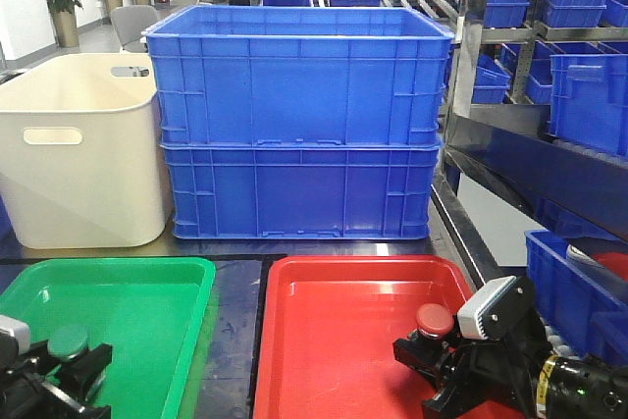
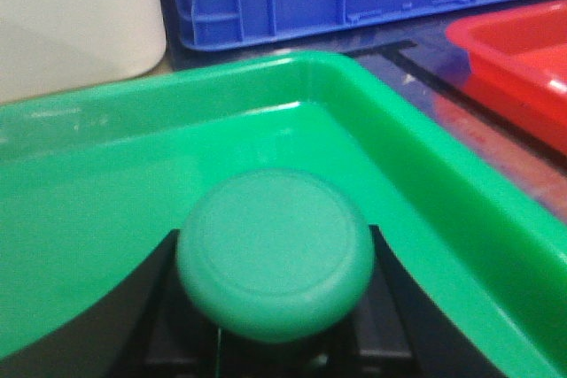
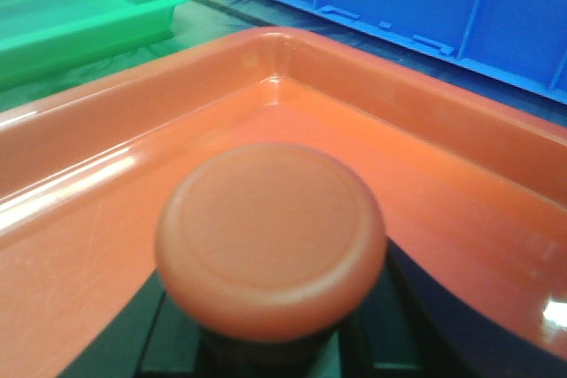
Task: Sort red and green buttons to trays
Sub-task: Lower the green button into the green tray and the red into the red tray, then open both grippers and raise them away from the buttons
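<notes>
The green button (image 1: pixel 69 340) sits between the fingers of my left gripper (image 1: pixel 71 358), over the near left part of the green tray (image 1: pixel 128 264). In the left wrist view its green cap (image 2: pixel 275 254) fills the middle, with a dark finger (image 2: pixel 133 307) on each side and the tray's rim (image 2: pixel 416 139) behind. The red button (image 1: pixel 434 319) sits in my right gripper (image 1: pixel 424 348), over the near right part of the red tray (image 1: pixel 363 261). In the right wrist view its red cap (image 3: pixel 270 236) is close up above the tray's floor, with the rim (image 3: pixel 399 86) behind. Both switch bodies are mostly hidden.
Two stacked deep blue crates (image 1: pixel 299 134) stand just behind the trays. A cream tub (image 1: pixel 78 144) stands at the back left. A metal rack with blue bins (image 1: pixel 579 76) runs along the right, with another blue bin (image 1: pixel 569 282) low beside the red tray.
</notes>
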Motion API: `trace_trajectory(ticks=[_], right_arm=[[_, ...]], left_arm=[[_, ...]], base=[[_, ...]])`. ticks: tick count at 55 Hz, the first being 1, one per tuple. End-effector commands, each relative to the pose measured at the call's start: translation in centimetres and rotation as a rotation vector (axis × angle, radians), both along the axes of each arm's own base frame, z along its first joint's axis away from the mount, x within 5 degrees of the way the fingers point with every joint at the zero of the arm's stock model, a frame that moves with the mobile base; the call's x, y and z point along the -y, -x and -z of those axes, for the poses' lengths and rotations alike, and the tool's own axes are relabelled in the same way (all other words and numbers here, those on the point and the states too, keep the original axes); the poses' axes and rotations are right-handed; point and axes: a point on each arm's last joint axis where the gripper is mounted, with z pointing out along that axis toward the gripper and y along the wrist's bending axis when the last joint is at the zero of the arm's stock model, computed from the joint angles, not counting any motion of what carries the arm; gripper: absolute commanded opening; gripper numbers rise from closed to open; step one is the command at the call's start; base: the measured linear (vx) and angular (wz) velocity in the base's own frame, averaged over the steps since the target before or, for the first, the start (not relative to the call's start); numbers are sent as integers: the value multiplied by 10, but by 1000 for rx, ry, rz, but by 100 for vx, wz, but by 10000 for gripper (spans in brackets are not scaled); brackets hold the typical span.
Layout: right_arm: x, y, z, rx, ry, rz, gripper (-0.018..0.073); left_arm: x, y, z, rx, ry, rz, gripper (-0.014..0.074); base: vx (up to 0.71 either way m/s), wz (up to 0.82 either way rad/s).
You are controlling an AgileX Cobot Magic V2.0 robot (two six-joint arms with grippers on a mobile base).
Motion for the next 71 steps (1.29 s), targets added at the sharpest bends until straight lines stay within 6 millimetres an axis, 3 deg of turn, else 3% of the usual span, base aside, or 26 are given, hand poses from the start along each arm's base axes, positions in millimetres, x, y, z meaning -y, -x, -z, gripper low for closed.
trace_trajectory(ticks=[1, 13, 19, 27, 41, 47, 52, 56, 64, 71], right_arm=[[-4, -1, -27, 127, -64, -46, 214], [-5, -1, -29, 138, -85, -57, 505], [-4, -1, -30, 138, -89, -53, 619], [-4, 0, -35, 157, -110, -50, 649], [-3, 16, -80, 296, -146, -44, 597], [-2, 30, -104, 336, -187, -40, 562], [2, 45, -125, 311, -224, 4, 486], [5, 56, -135, 275, -184, 34, 361], [11, 87, -151, 203, -81, 79, 4], [12, 117, -161, 167, -19, 46, -12]], left_arm=[[3, -6, -22, 142, 48, 10, 205], [3, -6, -23, 142, 52, 9, 487], [3, -6, -23, 142, 56, 9, 580], [3, -4, -29, 163, 61, 9, 611], [-1, 17, -70, 254, 39, -11, 591], [-5, 37, -94, 290, 21, -36, 559], [-9, 58, -114, 310, 49, -70, 468], [-14, 77, -126, 302, 59, -107, 353], [-25, 115, -136, 222, 64, -204, -12], [-34, 147, -138, 152, 84, -282, -8]], base=[[0, 0], [0, 0], [0, 0], [0, 0], [0, 0], [0, 0], [0, 0], [0, 0], [0, 0], [0, 0]])
